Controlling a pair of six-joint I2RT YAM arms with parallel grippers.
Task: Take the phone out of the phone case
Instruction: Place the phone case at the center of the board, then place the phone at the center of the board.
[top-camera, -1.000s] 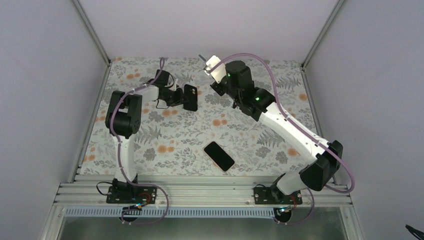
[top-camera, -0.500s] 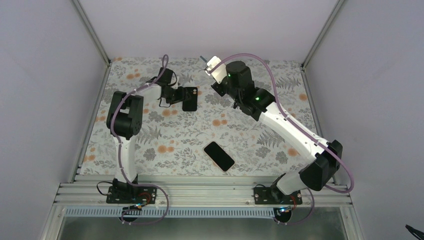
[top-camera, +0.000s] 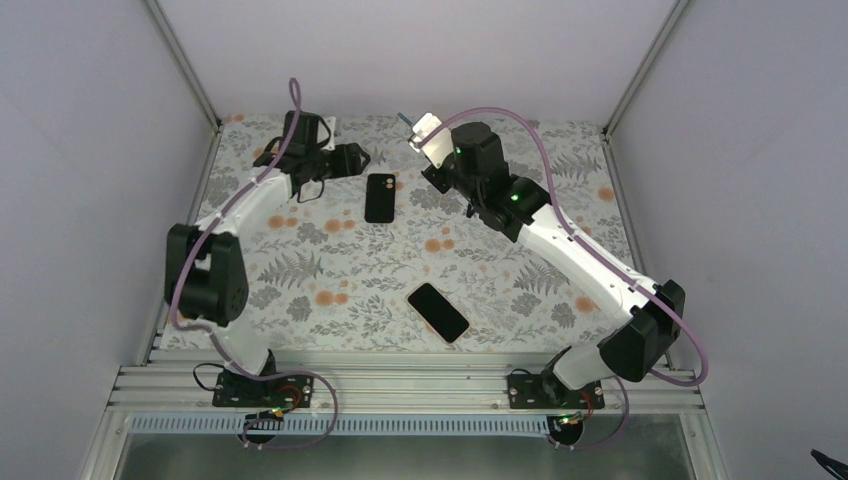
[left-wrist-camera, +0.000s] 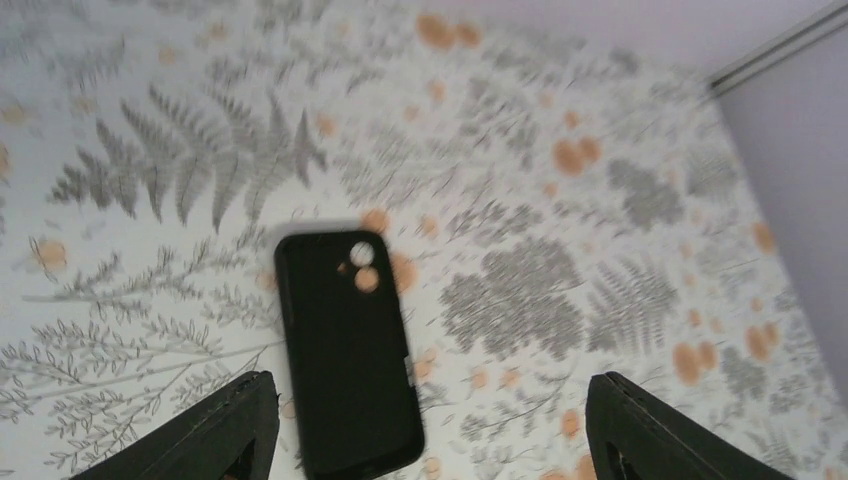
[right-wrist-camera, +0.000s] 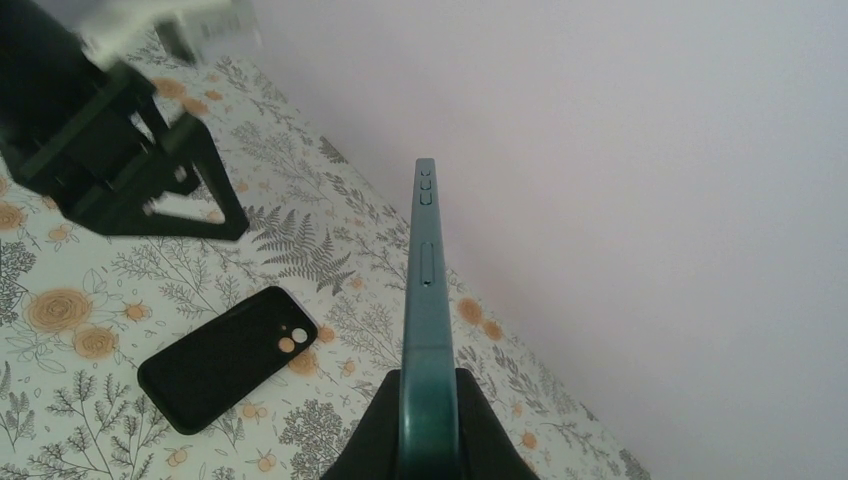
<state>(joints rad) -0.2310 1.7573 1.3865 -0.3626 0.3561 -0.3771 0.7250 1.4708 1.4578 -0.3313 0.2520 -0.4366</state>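
The teal phone (right-wrist-camera: 427, 290) stands on edge between the fingers of my right gripper (right-wrist-camera: 428, 420), which is shut on it and holds it above the far middle of the table (top-camera: 425, 131). The black phone case (top-camera: 379, 197) lies flat on the flowered cloth, and the cloth shows through its camera holes (left-wrist-camera: 345, 350). My left gripper (top-camera: 352, 158) hangs open just left of the case, apart from it. In the left wrist view, the left gripper (left-wrist-camera: 440, 440) has a finger on either side of the frame and nothing between them.
A second dark phone (top-camera: 438, 312) lies face up near the front middle of the table. Grey walls and metal rails (top-camera: 185, 60) close in the back and sides. The right arm (top-camera: 570, 240) stretches diagonally across the right half.
My left gripper has opened and let go of the case, which now lies flat on the cloth. The left arm has moved up. The right arm holds still.
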